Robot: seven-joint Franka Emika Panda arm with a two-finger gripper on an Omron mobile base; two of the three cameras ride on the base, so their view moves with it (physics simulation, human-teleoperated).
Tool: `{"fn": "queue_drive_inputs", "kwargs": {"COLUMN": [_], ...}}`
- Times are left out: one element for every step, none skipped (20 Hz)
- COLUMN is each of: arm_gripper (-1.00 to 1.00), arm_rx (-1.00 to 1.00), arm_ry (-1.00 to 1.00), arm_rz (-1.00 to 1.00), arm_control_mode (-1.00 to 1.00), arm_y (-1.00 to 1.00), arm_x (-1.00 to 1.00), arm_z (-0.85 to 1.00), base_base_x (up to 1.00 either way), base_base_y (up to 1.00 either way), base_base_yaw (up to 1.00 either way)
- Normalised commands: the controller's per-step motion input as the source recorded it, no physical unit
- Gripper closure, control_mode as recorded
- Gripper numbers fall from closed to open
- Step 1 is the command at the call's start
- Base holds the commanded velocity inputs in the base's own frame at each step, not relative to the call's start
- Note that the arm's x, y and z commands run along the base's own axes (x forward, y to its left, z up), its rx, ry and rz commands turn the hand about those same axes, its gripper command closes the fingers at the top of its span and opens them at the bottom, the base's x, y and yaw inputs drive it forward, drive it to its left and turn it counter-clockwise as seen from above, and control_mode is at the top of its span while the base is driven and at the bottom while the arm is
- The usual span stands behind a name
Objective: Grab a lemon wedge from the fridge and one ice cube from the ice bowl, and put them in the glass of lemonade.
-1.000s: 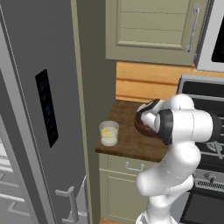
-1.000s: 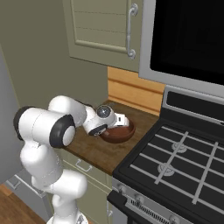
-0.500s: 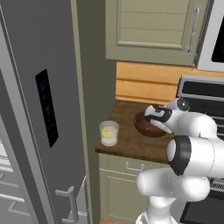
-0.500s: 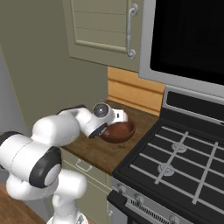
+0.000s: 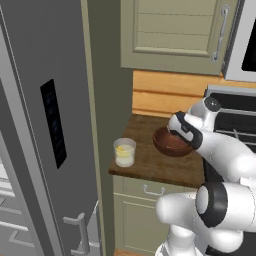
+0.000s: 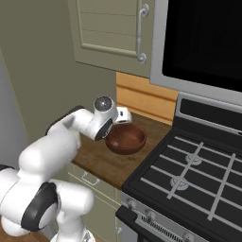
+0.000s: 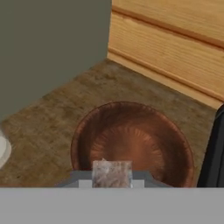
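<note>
gripper [image 7: 112,177]: pinching ice cube [image 7: 112,173] over ice bowl [image 7: 131,140]; fingertips cut off | glass of lemonade [image 5: 124,152]: contents unclear

Gripper [image 7: 112,175] apparently clamped, arm outstretched.

A dark brown wooden countertop [image 5: 150,165] sat over beige lower cabinets with a small metal drawer pull [image 5: 151,190]. Behind it ran a light wooden plank backsplash [image 7: 175,52]. Above hung a beige panelled wall cabinet [image 6: 106,28] with a silver bar handle [image 6: 140,33]. A black gas stove [image 6: 189,175] stood beside the counter.
</note>
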Motion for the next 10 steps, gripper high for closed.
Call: {"fn": "queue_drive_inputs", "kwargs": {"arm_gripper": [1.00, 1.00, 1.00, 1.00, 1.00, 1.00, 1.00, 1.00, 1.00, 1.00], "arm_rx": [0.00, 0.00, 0.01, 0.01, 0.01, 0.01, 0.01, 0.01, 0.01, 0.01], "arm_ry": [0.00, 0.00, 0.00, 0.00, 0.00, 0.00, 0.00, 0.00, 0.00, 0.01], "arm_rz": [0.12, 0.12, 0.12, 0.12, 0.11, 0.11, 0.10, 0.09, 0.09, 0.09], "arm_control_mode": [-1.00, -1.00, -1.00, -1.00, -1.00, -1.00, -1.00, -1.00, -1.00, -1.00], "arm_y": [0.42, 0.43, 0.44, 0.44, 0.46, 0.46, 0.48, 0.47, 0.48, 0.48], "arm_x": [-0.41, -0.36, -0.34, -0.32, -0.29, -0.27, -0.24, -0.24, -0.26, -0.25], "arm_z": [0.00, 0.00, 0.00, 0.00, 0.00, 0.00, 0.00, 0.00, 0.00, 0.01], "base_base_x": [0.00, 0.00, 0.00, 0.00, 0.00, 0.00, 0.00, 0.00, 0.00, 0.00], "base_base_y": [0.00, 0.00, 0.00, 0.00, 0.00, 0.00, 0.00, 0.00, 0.00, 0.00], "base_base_yaw": [0.00, 0.00, 0.00, 0.00, 0.00, 0.00, 0.00, 0.00, 0.00, 0.00]}}
